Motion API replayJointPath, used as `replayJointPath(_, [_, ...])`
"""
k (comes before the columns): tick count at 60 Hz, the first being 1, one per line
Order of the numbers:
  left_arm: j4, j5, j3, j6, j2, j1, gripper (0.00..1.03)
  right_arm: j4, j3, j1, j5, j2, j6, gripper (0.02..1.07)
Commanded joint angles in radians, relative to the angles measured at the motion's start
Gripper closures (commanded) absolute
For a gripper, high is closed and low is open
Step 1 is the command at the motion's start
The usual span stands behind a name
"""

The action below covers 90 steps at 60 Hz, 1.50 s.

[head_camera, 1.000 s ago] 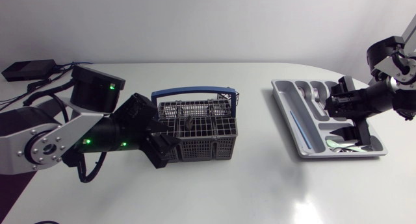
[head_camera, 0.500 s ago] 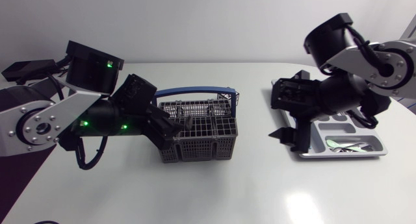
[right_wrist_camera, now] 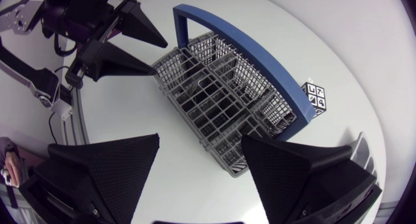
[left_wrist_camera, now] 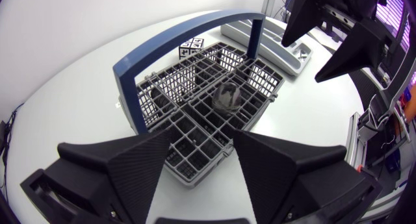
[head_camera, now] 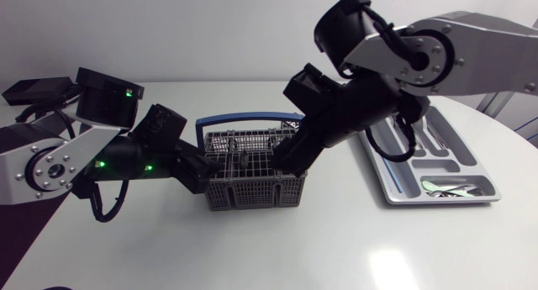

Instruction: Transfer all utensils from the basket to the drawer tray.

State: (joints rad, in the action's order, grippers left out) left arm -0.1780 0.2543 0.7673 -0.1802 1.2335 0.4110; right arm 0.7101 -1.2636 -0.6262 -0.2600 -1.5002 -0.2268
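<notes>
Head view, clock read on that frame.

- Surface [head_camera: 277, 248]: white, carries everything.
- Right arm [head_camera: 437, 55]: enters from 3 o'clock and reaches past the middle.
- Left arm [head_camera: 59, 160]: enters from 9 o'clock and stops at the basket's 9 o'clock end.
- Basket [head_camera: 252, 194]: grey wire with a blue handle [head_camera: 244, 118], sits mid-surface with its long side running 9 to 3.
- Drawer tray [head_camera: 382, 176]: well apart from the basket at its 3 o'clock, with a few utensils [head_camera: 450, 187] in its 5 o'clock compartment.
- Right claw [head_camera: 290, 151]: hangs over the basket's 2 o'clock corner. The right wrist view shows its fingers spread wide with nothing between them.
- Left claw [left_wrist_camera: 198, 162]: fingers apart, and the basket's near corner sits in the gap. I cannot tell whether either finger touches it.
- Remaining utensil [head_camera: 241, 160]: one dark piece stands in a middle compartment of the basket. Its rounded end [left_wrist_camera: 227, 96] points up in the left wrist view.

Key relation: the utensil lies at about 9 o'clock from the right claw, near it and lower, inside the wire walls. Its long axis is close to upright, so I judge a straight drop from above suits it. The right claw looks the better placed and has the open route back to the tray at 3 o'clock. Part of the transfer is done, but this piece is still in the basket.
</notes>
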Motion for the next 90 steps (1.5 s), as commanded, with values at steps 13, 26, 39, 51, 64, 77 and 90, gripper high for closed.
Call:
replayJointPath(13, [0.063, 0.126, -0.074, -0.104, 0.004, -0.06, 0.36, -0.009, -0.088, -0.066, -0.036, -0.155, 0.211, 0.16])
replayJointPath(26, [0.097, 0.189, -0.103, -0.179, -0.006, -0.084, 0.36, -0.046, -0.126, -0.063, -0.058, -0.229, 0.285, 0.16])
replayJointPath(39, [0.126, 0.267, -0.108, -0.277, 0.004, -0.133, 0.36, -0.095, -0.134, -0.064, -0.053, -0.27, 0.317, 0.22])
replayJointPath(51, [0.13, 0.301, -0.106, -0.326, 0.02, -0.152, 0.36, -0.138, -0.141, -0.058, -0.047, -0.288, 0.34, 0.35])
replayJointPath(64, [0.146, 0.304, -0.108, -0.331, 0.038, -0.155, 0.36, -0.176, -0.145, -0.058, -0.036, -0.299, 0.359, 0.58])
replayJointPath(77, [0.158, 0.31, -0.126, -0.338, 0.04, -0.161, 0.36, -0.201, -0.143, -0.058, -0.03, -0.313, 0.366, 0.69])
replayJointPath(90, [0.16, 0.31, -0.14, -0.341, 0.035, -0.161, 0.36, -0.218, -0.141, -0.059, -0.028, -0.325, 0.368, 0.84])
